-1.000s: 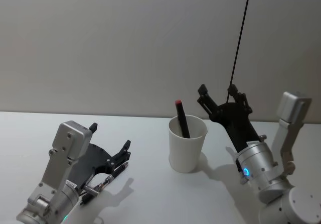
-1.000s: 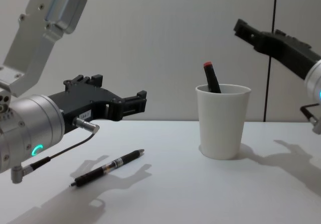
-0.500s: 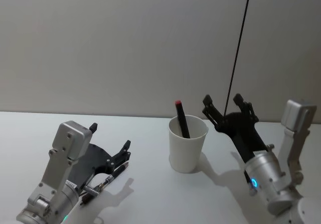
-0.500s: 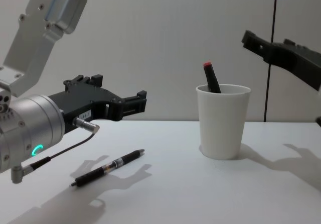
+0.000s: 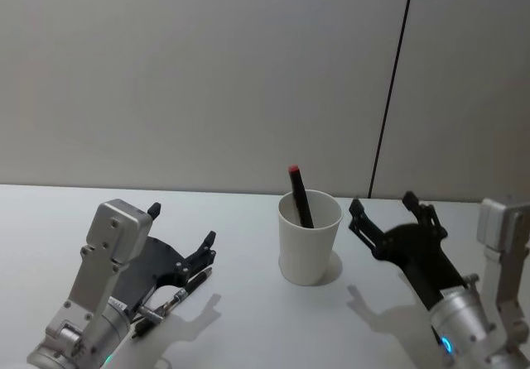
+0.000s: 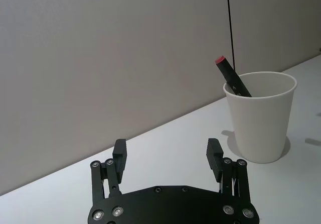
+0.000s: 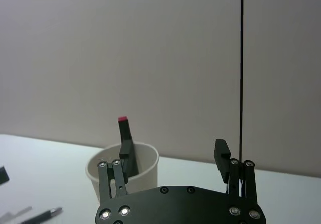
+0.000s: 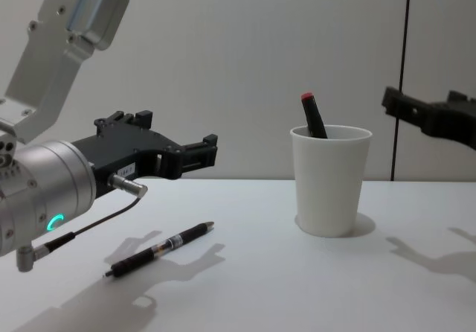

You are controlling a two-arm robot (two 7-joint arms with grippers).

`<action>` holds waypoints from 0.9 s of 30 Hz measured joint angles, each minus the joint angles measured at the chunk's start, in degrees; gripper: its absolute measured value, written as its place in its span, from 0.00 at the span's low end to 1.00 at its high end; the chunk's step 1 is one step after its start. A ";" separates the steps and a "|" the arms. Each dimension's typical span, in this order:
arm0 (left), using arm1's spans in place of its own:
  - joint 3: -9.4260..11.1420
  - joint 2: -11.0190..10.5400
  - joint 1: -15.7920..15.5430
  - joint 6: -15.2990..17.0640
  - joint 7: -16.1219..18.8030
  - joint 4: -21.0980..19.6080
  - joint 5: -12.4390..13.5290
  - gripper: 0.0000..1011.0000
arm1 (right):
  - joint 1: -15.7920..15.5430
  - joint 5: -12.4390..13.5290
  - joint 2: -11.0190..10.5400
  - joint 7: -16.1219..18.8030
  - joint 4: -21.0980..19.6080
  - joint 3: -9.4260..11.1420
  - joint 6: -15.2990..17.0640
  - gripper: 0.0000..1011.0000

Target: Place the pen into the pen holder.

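Observation:
The pen holder (image 5: 309, 241), a white paper cup (image 8: 329, 183), stands mid-table. A black pen with a red end (image 5: 299, 194) leans inside it, sticking out above the rim (image 8: 312, 115). A second black pen (image 8: 161, 248) lies flat on the table, under my left gripper (image 5: 182, 225). That gripper (image 8: 178, 129) hovers open above the lying pen and holds nothing. My right gripper (image 5: 383, 205) is open and empty, to the right of the cup and apart from it. It also shows at the right edge of the chest view (image 8: 421, 103).
A white table (image 5: 248, 319) runs back to a plain grey wall with a dark vertical seam (image 5: 392, 88). Free room lies between the lying pen and the cup.
My right gripper has drawn back from above the cup, lower and to the right, still open. The left arm, both pens and the cup have not moved.

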State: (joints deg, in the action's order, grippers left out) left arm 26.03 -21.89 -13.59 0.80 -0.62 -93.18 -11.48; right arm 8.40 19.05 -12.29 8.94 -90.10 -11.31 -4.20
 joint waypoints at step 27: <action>0.00 0.00 0.00 0.00 0.00 0.00 0.00 0.99 | -9.22 -2.59 -7.03 -5.12 -11.12 -1.69 6.16 0.99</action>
State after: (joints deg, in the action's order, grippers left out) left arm 26.03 -21.89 -13.59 0.80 -0.63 -93.18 -11.48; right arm -0.82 16.46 -19.32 3.82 -101.22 -13.00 1.95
